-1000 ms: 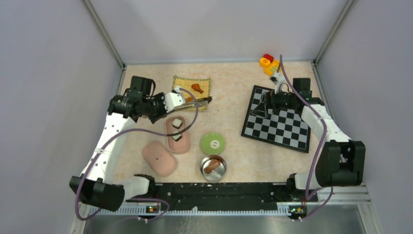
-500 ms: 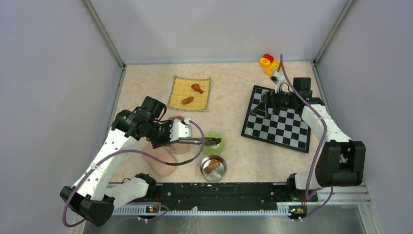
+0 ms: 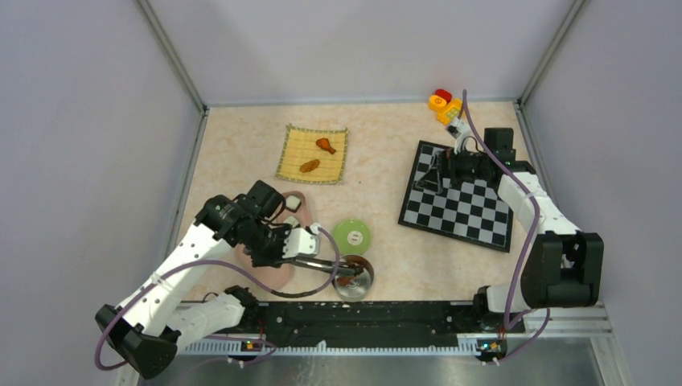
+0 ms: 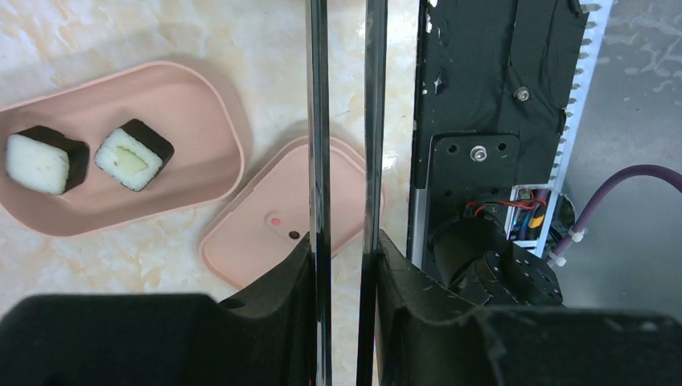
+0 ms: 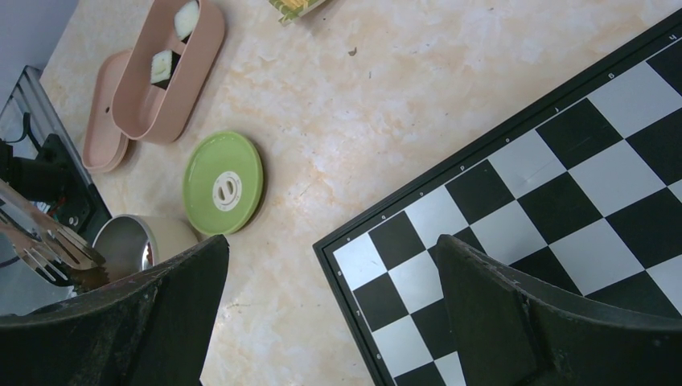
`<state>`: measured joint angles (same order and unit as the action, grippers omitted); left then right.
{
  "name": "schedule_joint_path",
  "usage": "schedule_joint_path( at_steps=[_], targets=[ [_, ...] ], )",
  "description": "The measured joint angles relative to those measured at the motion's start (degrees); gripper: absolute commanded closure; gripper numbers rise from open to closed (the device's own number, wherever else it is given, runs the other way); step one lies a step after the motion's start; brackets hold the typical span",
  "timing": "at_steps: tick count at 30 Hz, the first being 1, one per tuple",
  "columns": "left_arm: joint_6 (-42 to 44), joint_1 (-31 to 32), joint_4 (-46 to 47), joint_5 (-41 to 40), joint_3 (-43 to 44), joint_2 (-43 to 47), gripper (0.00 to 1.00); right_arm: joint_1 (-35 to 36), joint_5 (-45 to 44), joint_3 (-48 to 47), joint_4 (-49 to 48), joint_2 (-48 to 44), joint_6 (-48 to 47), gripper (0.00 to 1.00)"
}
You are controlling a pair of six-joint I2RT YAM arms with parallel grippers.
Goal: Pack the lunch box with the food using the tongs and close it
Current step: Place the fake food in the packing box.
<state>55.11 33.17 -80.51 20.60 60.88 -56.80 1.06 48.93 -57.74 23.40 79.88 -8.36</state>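
Observation:
My left gripper [image 4: 346,241] is shut on the silver tongs [image 4: 318,121], whose two arms run out between its pads. The tongs' tips [image 5: 48,245] hang at the rim of a steel bowl [image 3: 354,277] that holds a reddish-brown piece of food [image 3: 350,273]. The pink lunch box [image 4: 185,137] lies open with two sushi rolls [image 4: 133,154] inside, and its lid [image 4: 273,217] rests beside it. Two more food pieces, orange [image 3: 326,145] and brown [image 3: 309,166], sit on the yellow mat [image 3: 293,153]. My right gripper [image 5: 330,241] is open and empty at the chessboard's corner.
A green round disc [image 3: 351,236] lies just beyond the steel bowl. The chessboard [image 3: 458,205] fills the right side of the table. Red, yellow and orange toy blocks [image 3: 444,103] stand at the back right. The black base rail [image 3: 386,318] runs along the near edge.
My left arm has swung the tongs from the yellow mat, over the lunch box and the green disc, down to the steel bowl. The right arm has not moved.

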Motion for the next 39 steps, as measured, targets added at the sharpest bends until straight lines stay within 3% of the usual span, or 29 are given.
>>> schedule_joint_path(
  at_steps=[7, 18, 26, 39],
  targets=[
    [-2.16, 0.70, 2.01, -3.23, -0.42, 0.02, 0.66, -0.02, -0.04, 0.00, 0.00, 0.02, -0.02, 0.02],
    [-2.71, 1.16, 4.11, -5.03, -1.31, 0.00, 0.66, -0.28, -0.46, 0.00, 0.02, 0.02, -0.09, 0.02],
    [-2.67, 1.84, 4.33, -5.03, -2.45, -0.24, 0.53, -0.94, -0.83, 0.00, 0.04, 0.04, -0.22, 0.02],
    [-4.20, 2.03, 5.70, -5.53, -1.33, -0.48, 0.61, -0.94, -0.85, 0.00, 0.13, 0.13, -0.52, 0.02]
  ],
)
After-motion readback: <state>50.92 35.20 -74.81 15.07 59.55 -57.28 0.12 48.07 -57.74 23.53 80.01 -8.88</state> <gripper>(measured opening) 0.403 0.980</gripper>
